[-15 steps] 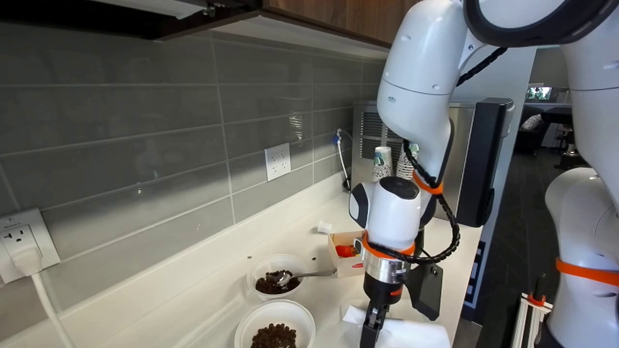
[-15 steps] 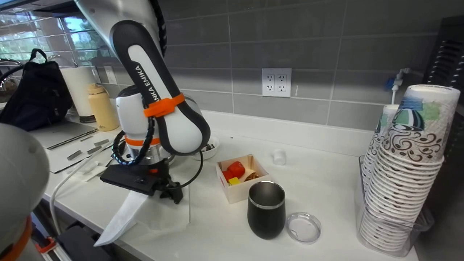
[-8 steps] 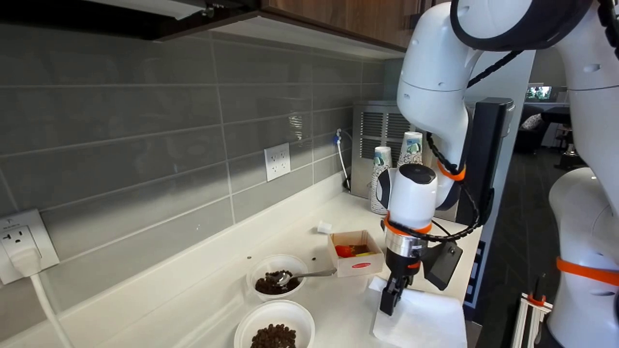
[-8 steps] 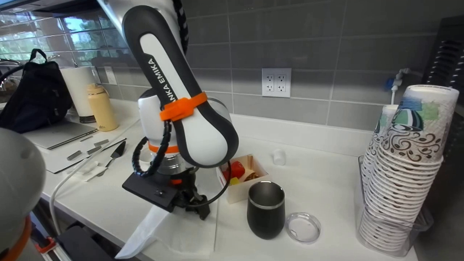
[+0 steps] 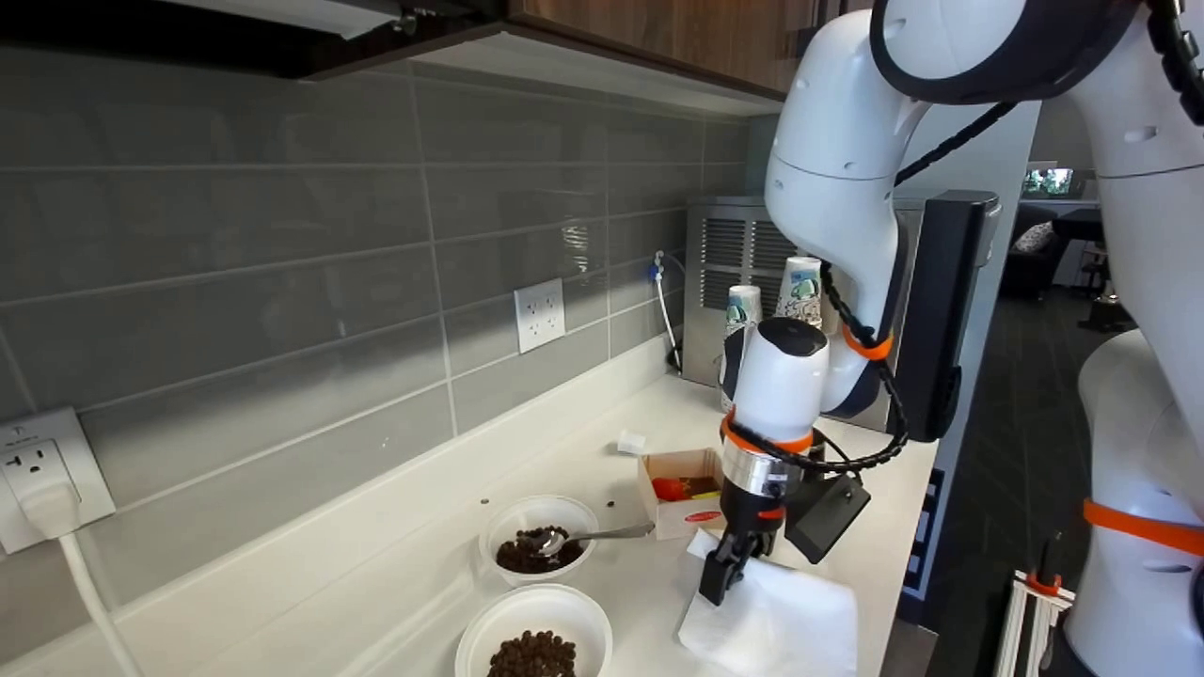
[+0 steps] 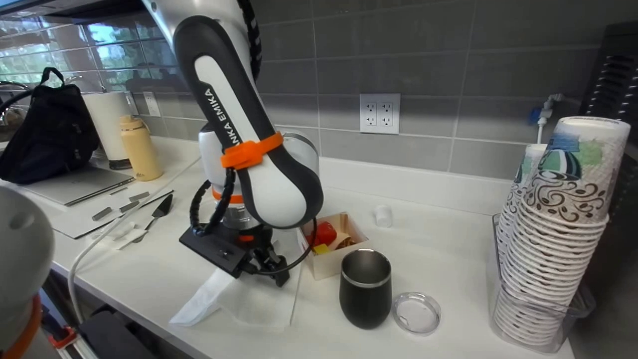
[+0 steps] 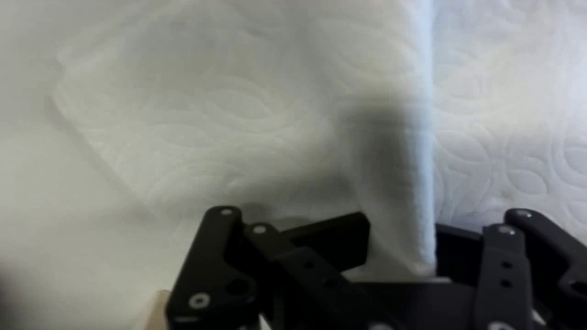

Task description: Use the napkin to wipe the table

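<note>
One gripper is pinching a folded napkin; any overlong sweep is risking a knock against the nearby box.

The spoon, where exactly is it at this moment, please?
In an exterior view, the spoon rests in the upper white bowl, in the picture's lower middle; its handle points right, toward the open box.

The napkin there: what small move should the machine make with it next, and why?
I'd probably slide the gripper along the table, away from the box: it pinches the napkin, which lies mostly spread on the surface, and the box stands close beside.
</note>
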Motion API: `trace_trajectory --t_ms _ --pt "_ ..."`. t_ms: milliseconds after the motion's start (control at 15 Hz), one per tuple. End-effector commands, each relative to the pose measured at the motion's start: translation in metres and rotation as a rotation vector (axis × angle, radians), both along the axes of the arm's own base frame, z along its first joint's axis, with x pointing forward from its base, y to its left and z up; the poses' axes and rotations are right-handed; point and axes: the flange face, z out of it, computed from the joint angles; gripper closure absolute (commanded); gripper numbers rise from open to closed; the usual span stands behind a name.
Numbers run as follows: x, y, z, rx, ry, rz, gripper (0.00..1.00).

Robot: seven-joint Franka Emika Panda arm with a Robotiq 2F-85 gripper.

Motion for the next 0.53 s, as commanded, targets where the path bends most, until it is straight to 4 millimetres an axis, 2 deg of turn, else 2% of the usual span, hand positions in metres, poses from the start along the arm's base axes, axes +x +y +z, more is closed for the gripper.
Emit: trace_trajectory --t_ms 0,200,467 --pt "0.019 0.040 -0.007 0.048 -0.008 0.048 1.00" --pt "0.027 0.075 -0.014 0.078 -0.007 0.103 1.00" --pt "0.018 0.105 -0.022 0.117 0.043 0.202 1.00"
